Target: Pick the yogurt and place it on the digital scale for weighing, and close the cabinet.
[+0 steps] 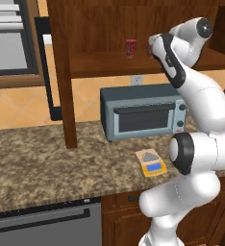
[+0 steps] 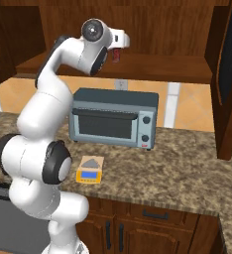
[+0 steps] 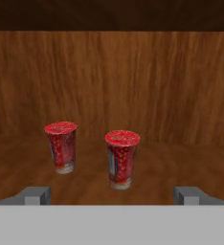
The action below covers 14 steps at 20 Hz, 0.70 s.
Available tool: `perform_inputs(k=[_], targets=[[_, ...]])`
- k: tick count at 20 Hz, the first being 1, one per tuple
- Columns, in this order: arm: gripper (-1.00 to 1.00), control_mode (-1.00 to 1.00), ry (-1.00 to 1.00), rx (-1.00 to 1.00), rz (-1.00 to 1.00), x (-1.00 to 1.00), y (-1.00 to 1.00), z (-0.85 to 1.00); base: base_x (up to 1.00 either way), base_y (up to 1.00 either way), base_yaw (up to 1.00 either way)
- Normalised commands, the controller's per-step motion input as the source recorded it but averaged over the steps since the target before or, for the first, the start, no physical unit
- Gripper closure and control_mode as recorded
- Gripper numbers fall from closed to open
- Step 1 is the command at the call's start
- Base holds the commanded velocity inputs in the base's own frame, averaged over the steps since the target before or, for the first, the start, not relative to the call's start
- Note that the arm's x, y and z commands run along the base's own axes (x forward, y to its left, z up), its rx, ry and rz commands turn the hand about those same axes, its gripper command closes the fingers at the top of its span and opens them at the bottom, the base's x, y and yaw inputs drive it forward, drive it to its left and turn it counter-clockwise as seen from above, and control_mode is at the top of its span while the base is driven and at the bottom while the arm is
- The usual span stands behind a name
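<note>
Two red yogurt cups stand upright on the cabinet's bottom shelf, apart from each other; which one the task means cannot be told. The nearer yogurt [image 3: 122, 159] has a speckled red lid and dark markings on its side; the second cup [image 3: 61, 147] stands further back. The dark brown cabinet [image 1: 61, 72] is open. The digital scale [image 1: 151, 162] lies flat on the tabletop, yellow-edged with a blue display, its plate bare.

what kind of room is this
A kitchen, by the look of it. A grey toaster oven stands on a speckled stone counter, with a small digital scale in front of it, and two red yogurt cups stand on the shelf of an open wooden wall cabinet above.
</note>
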Motion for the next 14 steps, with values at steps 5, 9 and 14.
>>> perform_inputs(k=[5, 9, 14], targets=[[-1.00, -1.00, 0.00, 0.00, 0.03, 0.47, 0.00, 0.00, 0.00, 0.00, 0.00], [-1.00, -1.00, 0.01, 0.00, 0.01, 0.39, -0.04, -0.09, 0.00, 0.00, 0.00], [-1.00, -1.00, 0.03, 0.00, 0.01, 0.39, 0.00, -0.20, 0.00, 0.00, 0.00]])
